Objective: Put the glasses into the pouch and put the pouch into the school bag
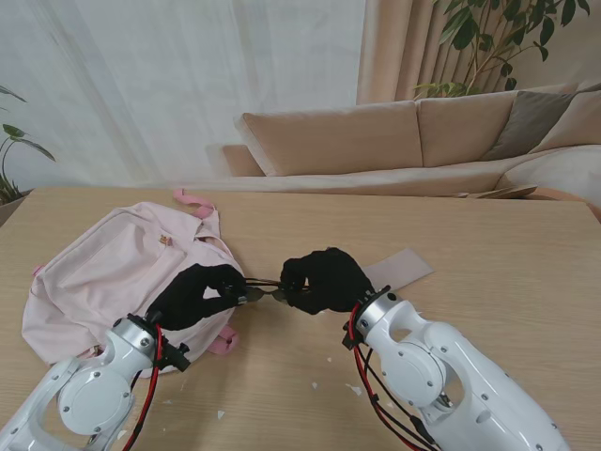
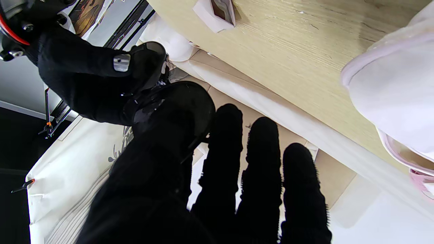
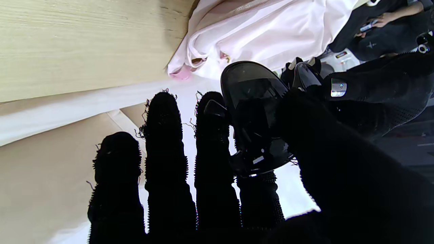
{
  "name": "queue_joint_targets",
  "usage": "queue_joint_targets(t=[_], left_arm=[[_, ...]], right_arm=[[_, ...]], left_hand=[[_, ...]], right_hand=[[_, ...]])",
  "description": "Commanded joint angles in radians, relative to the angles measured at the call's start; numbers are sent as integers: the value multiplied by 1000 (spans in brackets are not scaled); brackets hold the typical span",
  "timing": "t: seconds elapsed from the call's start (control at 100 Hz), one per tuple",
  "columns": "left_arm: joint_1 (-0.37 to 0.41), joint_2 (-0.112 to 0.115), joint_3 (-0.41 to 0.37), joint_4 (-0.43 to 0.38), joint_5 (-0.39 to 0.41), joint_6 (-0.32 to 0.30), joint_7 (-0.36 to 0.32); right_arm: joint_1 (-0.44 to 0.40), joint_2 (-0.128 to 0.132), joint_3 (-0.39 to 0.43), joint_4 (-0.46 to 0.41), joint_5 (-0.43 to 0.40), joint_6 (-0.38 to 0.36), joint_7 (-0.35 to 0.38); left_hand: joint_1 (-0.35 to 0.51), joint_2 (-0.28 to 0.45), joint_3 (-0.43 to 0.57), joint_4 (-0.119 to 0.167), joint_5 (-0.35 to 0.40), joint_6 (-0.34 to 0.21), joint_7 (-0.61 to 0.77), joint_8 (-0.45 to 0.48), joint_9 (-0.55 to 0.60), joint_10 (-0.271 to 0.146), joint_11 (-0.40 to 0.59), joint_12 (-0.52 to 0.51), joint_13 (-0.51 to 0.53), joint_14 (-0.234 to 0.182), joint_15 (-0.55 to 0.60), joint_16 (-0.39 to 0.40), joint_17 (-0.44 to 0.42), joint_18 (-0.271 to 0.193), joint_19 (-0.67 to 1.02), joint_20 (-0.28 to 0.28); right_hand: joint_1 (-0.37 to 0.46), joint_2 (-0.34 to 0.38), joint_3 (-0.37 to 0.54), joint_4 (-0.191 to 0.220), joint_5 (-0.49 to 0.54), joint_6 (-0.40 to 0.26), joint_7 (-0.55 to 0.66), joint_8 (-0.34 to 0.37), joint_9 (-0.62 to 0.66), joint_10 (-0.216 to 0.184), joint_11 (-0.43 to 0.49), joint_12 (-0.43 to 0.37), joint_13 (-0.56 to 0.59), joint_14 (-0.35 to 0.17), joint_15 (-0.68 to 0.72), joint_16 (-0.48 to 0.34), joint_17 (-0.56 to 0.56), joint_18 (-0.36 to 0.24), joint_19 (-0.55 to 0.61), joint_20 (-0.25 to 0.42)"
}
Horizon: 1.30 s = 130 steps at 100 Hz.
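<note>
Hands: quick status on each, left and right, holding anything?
Left hand: shut on the glasses, gripping one end.
Right hand: closing on the other end of the glasses, thumb pressed on a dark lens.

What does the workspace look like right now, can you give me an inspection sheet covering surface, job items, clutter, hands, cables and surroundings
Surface: light wooden table, mostly bare on the right.
Job's things: dark glasses held above the table between both hands; pink school bag lying flat on the left; flat grey pouch on the table behind the right hand.
Clutter: a few small white scraps near me.
Hands: left hand grips one end of the glasses, right hand is closing on the other.
Cables: red and black wires run along the left forearm, and others along the right.
Surroundings: beige sofa, white curtain, potted plant.
</note>
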Motion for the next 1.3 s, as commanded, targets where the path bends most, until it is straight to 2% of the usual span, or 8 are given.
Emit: queue_joint_targets(t=[0.0, 0.23, 0.51, 0.7, 0.93, 1.07, 1.21, 1.29], left_arm=[[12, -5, -1, -19, -8, 10, -22], [22, -4, -11, -30, -7, 19, -28], [36, -4, -29, -40, -10, 19, -29], [43, -5, -45, -42, -12, 11, -26], [45, -8, -62, -37, -9, 23, -20], [52, -9, -76, -41, 5, 55, -18], [62, -11, -92, -43, 20, 78, -7], [64, -12, -100, -45, 24, 85, -6]], right_arm=[[-5, -7, -5, -2, 13, 7, 16], [-8, -9, 1, -2, 38, 22, 23], [-9, -13, 10, -2, 75, 41, 25], [-11, -15, 24, -11, 122, 66, 47], [-18, -13, 43, -25, 144, 80, 72], [-24, -12, 51, -32, 143, 85, 76], [-30, -11, 59, -37, 141, 88, 77], [-32, -11, 62, -38, 141, 86, 80]], left_hand=[[142, 103, 38, 54, 40, -119, 43, -66, 31, -62, 18, -22, -7, 4, -19, -6, -12, 2, 10, 18], [126, 57, 36, 61, -46, -136, -84, -241, -4, -64, -173, -42, -74, -10, -130, -74, -42, -12, -41, 7], [67, -9, 86, 53, -109, -122, -163, -278, -61, -75, -302, -21, -150, -35, -201, -101, -81, -34, -96, 8], [-24, -42, 176, 35, -140, -87, -118, -253, -127, -82, -264, -52, -182, -46, -222, -103, -95, -43, -118, 21], [-72, -57, 174, 29, -167, -42, -74, -246, -181, -84, -210, -93, -199, -45, -229, -101, -106, -47, -129, 25], [-192, -70, 243, 12, -196, 0, -86, -234, -271, -61, -114, -282, -229, -44, -246, -102, -123, -53, -154, 31], [-277, -61, 303, 15, -228, 30, -106, -222, -306, -60, -126, -299, -252, -46, -262, -107, -135, -57, -171, 30], [-336, -49, 361, 44, -259, 44, -134, -215, -341, -64, -136, -306, -269, -54, -275, -109, -141, -62, -184, 30]], right_hand=[[87, 65, 32, -20, 87, -53, 83, 18, 55, 20, 24, 20, 73, -21, 61, 30, 50, 28, 53, -2], [87, 37, 131, -54, 103, 1, 104, 134, 97, 74, 105, 98, 142, -29, 182, 85, 123, 44, 121, -7], [53, -28, 258, -79, 143, -3, 109, 186, 158, 83, 121, 128, 215, -32, 215, 92, 195, 65, 148, -11], [49, -37, 276, -84, 150, 6, 110, 188, 167, 91, 122, 134, 227, -26, 221, 94, 206, 71, 157, -10], [49, -35, 280, -87, 151, 8, 110, 191, 166, 95, 125, 140, 225, -24, 232, 99, 205, 69, 164, -8], [49, -35, 280, -88, 151, 10, 110, 192, 163, 96, 127, 143, 223, -23, 235, 102, 205, 69, 167, -8], [50, -38, 280, -87, 152, 10, 109, 193, 164, 97, 127, 144, 223, -22, 237, 103, 205, 67, 168, -8], [51, -39, 281, -87, 152, 9, 109, 193, 164, 97, 126, 144, 222, -23, 237, 103, 206, 66, 169, -8]])
